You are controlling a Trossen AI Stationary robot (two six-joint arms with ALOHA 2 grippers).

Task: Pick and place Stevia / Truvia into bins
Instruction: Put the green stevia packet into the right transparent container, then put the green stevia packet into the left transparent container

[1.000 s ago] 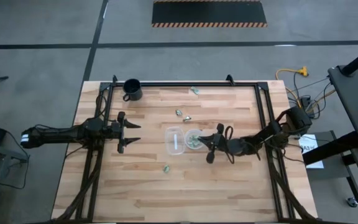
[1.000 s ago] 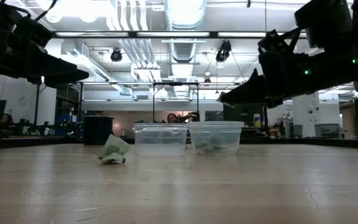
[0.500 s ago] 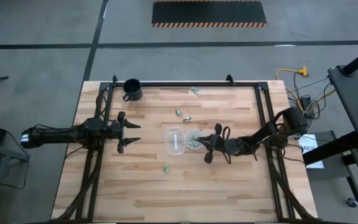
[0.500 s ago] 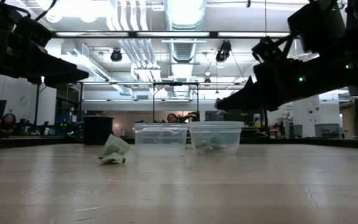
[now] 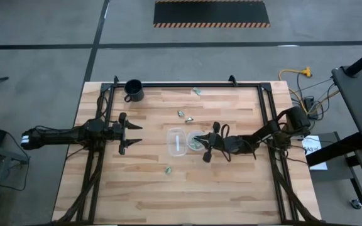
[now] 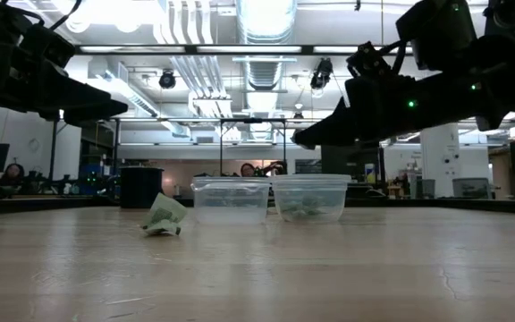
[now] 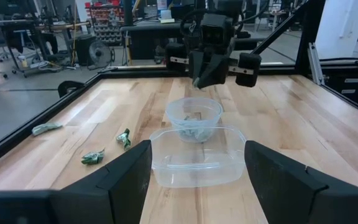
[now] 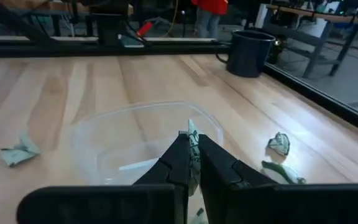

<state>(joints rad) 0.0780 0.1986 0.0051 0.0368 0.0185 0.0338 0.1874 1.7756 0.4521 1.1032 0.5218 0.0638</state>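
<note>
High view: right gripper (image 5: 203,147) hangs over the right bin (image 5: 195,140), fingers pinched on a sweetener packet (image 8: 192,138). Left gripper (image 5: 132,133), jaws spread wide and empty, waits left of the left bin (image 5: 177,142).

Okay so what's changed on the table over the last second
The right gripper, shut on a packet, has slid leftward across the table and now hangs over the round bin that already holds packets. The left gripper, the rectangular bin, the loose packets and the black mug have not moved.
</note>
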